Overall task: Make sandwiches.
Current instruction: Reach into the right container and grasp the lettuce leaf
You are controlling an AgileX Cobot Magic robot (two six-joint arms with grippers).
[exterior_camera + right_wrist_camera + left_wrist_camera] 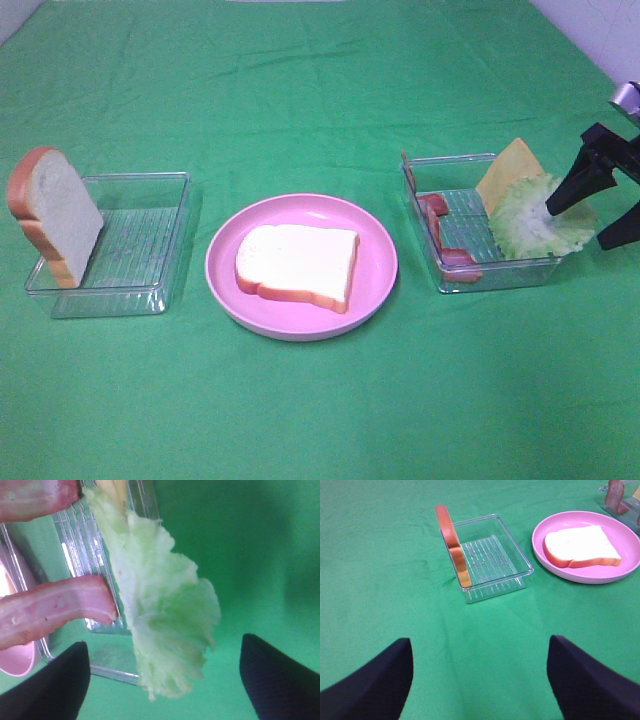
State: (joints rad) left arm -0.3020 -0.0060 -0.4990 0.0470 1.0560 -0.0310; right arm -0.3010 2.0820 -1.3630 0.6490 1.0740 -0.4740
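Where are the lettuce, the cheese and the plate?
lettuce (530,225), exterior high view, middle of the leaf.
cheese (512,165), exterior high view, bare upper part of the slice.
plate (222,262), exterior high view, bare pink left side.

no readable text, labels or numbers anywhere

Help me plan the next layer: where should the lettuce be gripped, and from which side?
Take the lettuce by its frilly edge, which overhangs the clear tray's outer wall, coming from outside the tray. The leaf is thin and leans on edge, so the open right fingers can likely straddle it there, clear of the bacon.
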